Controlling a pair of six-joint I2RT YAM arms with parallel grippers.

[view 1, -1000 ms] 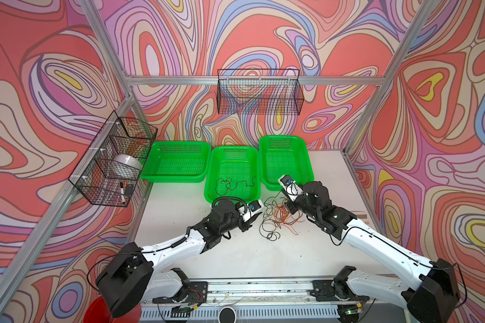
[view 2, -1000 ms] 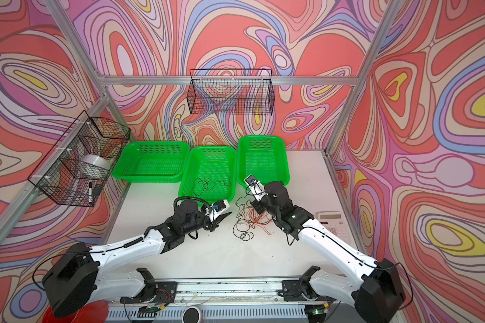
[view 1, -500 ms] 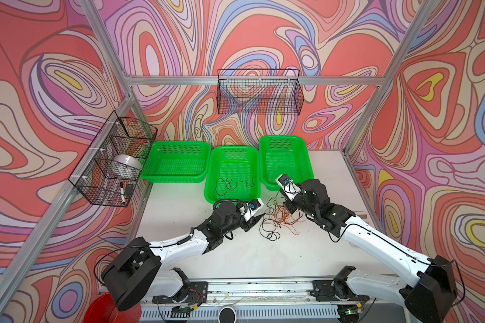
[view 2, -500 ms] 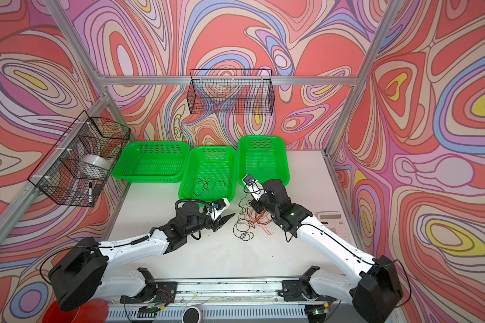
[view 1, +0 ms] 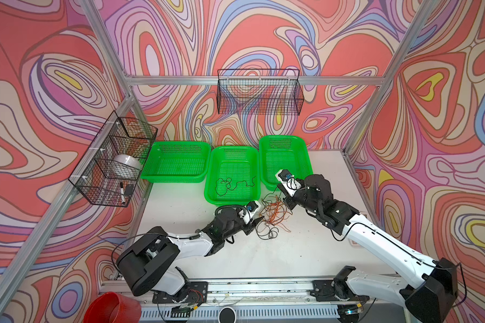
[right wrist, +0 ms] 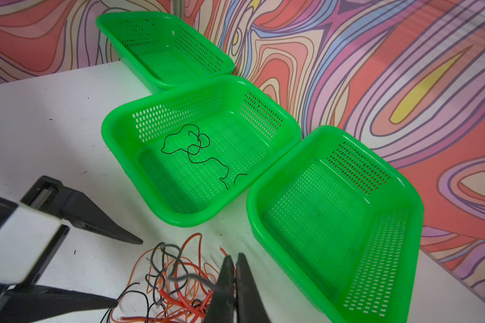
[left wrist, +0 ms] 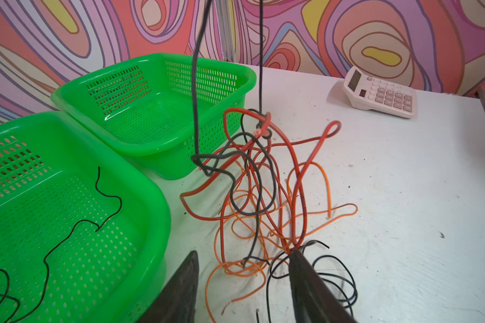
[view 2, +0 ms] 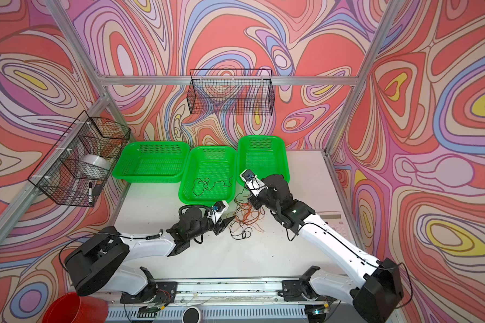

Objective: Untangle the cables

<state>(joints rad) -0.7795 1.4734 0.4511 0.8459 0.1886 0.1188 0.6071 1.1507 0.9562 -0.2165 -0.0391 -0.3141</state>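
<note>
Pinching a black cable (left wrist: pixel 260 56) tight in my right gripper (right wrist: pixel 235 257), I hold its strands raised above the cables (left wrist: pixel 263 181), a red, orange and black tangle on the table (left wrist: pixel 403 195) just ahead of my left gripper (left wrist: pixel 244 251). Those fingers (left wrist: pixel 305 279) stand apart, one tip touching the loops. Beyond them, another black wire (right wrist: pixel 196 151) lies in a basket (right wrist: pixel 108 139).

both top views high overhead; wrist views low, close to the cables (left wrist: pixel 259 193)
</note>
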